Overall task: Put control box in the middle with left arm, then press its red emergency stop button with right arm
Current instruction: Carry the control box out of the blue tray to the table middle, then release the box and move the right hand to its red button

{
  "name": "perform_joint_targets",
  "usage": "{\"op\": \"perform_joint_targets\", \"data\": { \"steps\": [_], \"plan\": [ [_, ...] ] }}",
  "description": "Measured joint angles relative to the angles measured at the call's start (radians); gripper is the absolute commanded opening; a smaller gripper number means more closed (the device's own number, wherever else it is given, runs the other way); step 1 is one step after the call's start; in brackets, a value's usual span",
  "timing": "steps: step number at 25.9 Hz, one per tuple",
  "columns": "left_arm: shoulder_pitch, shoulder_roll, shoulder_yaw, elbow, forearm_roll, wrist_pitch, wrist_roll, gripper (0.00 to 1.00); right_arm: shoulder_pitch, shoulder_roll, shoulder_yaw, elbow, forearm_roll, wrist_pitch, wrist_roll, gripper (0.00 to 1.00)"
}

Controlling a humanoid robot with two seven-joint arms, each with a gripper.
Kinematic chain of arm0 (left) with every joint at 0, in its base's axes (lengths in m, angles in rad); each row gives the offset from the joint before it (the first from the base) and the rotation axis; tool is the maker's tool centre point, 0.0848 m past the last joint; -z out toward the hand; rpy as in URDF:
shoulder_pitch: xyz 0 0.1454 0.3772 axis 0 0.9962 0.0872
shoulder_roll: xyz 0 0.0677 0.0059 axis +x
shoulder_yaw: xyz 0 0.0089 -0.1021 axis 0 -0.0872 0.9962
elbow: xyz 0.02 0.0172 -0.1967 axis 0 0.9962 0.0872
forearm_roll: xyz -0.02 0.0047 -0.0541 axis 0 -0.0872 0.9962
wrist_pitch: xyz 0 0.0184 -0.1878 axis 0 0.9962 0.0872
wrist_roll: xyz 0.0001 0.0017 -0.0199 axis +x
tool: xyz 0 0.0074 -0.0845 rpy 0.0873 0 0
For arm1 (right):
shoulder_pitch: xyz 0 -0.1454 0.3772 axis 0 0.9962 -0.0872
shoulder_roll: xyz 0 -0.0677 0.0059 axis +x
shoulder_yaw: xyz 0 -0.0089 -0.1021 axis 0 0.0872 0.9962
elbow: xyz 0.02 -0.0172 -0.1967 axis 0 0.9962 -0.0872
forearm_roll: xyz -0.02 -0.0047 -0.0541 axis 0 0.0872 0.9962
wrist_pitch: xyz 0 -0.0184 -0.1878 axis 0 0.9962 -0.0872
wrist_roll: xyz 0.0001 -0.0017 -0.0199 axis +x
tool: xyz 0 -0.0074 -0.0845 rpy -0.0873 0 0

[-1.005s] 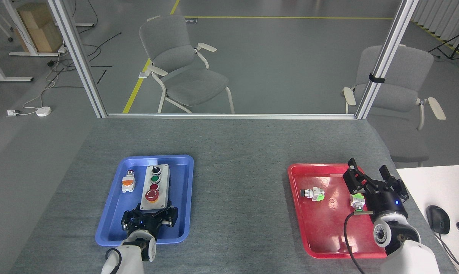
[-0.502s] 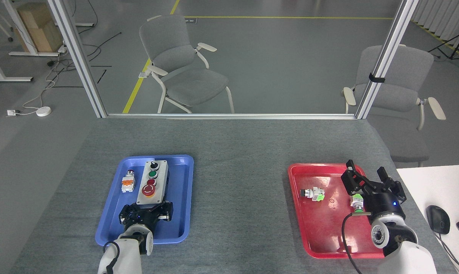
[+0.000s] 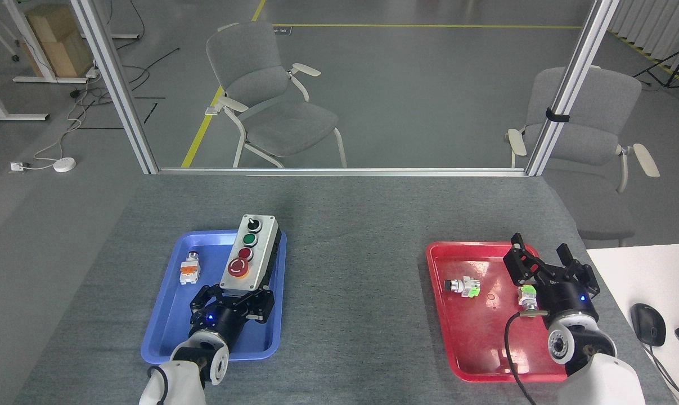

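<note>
Left gripper clenched on the near end of the control box, box lifted and tilted, far end overhanging the far rim of the blue tray. Red emergency stop button just ahead of the gripper, face up. Best handled, by judgement: keep the grip firm on the box's near end, clear the tray rim fully before swinging right, then lower level onto the bare counter right of the gripper, buttons upward. Small loose push-button part left of the gripper in the tray, out of the path. Nothing standing between trays. Further right, red tray with another loose part; right gripper released, claws spread above a green-capped part, waiting.
</note>
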Motion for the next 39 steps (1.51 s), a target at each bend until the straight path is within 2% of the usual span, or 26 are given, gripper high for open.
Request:
{"op": "perform_joint_targets", "data": {
  "steps": [6, 14, 21, 25, 27, 29, 30, 32, 34, 36, 38, 39],
  "plan": [
    [0.085, -0.039, -0.083, -0.069, -0.002, -0.105, 0.006, 0.00, -0.002, 0.001, 0.001, 0.000, 0.000, -0.002, -0.002, 1.00],
    [0.085, -0.109, -0.252, -0.018, -0.019, -0.063, 0.011, 0.00, -0.003, 0.000, -0.001, 0.000, 0.000, -0.001, -0.006, 1.00],
    [0.025, -0.162, -0.320, 0.092, -0.030, -0.041, 0.008, 0.00, -0.003, 0.001, -0.001, -0.001, 0.000, -0.001, -0.007, 0.99],
    [-0.012, -0.172, -0.370, 0.160, -0.035, -0.005, 0.008, 0.00, -0.005, -0.001, 0.000, -0.002, 0.000, -0.001, -0.007, 0.98],
    [-0.024, -0.174, -0.395, 0.178, -0.035, 0.005, 0.009, 0.00, -0.007, -0.003, 0.002, -0.003, 0.000, -0.002, -0.008, 0.91],
    [-0.029, -0.175, -0.410, 0.188, -0.035, 0.016, 0.013, 0.00, -0.007, -0.006, 0.003, -0.003, 0.000, -0.005, -0.009, 0.77],
    [-0.030, -0.175, -0.414, 0.190, -0.034, 0.022, 0.013, 0.02, -0.007, -0.007, 0.004, -0.003, 0.000, -0.011, -0.009, 0.66],
    [-0.031, -0.175, -0.419, 0.192, -0.033, 0.027, 0.009, 0.29, -0.007, -0.009, 0.005, -0.003, 0.000, -0.039, -0.011, 0.49],
    [-0.033, -0.175, -0.421, 0.193, -0.032, 0.031, 0.006, 0.64, -0.007, -0.011, 0.005, -0.003, 0.000, -0.089, -0.011, 0.38],
    [-0.034, -0.175, -0.422, 0.193, -0.031, 0.040, 0.003, 0.94, -0.007, -0.012, 0.005, -0.002, 0.000, -0.151, -0.007, 0.28],
    [-0.035, -0.176, -0.423, 0.193, -0.028, 0.058, 0.000, 0.97, -0.006, -0.011, 0.005, -0.002, 0.000, -0.216, -0.005, 0.04],
    [-0.035, -0.174, -0.423, 0.193, -0.026, 0.066, -0.005, 0.98, -0.006, -0.009, 0.006, -0.002, 0.000, -0.247, -0.004, 0.00]
  ]
}}
